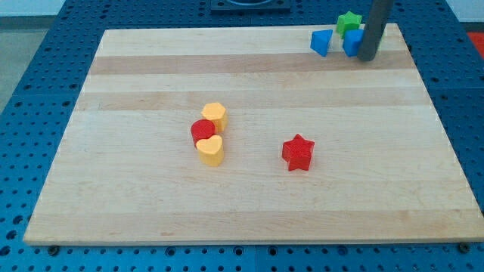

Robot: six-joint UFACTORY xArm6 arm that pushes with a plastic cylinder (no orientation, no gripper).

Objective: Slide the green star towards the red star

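The green star sits near the board's top right corner. The red star lies near the middle of the board, a little right of centre. My rod comes down from the view's top right, and my tip rests on the board just below and to the right of the green star. A blue block lies between my tip and the green star, partly hidden by the rod.
A blue triangular block lies left of the green star. A yellow block, a red round block and a yellow heart form a touching cluster left of the red star. The wooden board sits on a blue perforated table.
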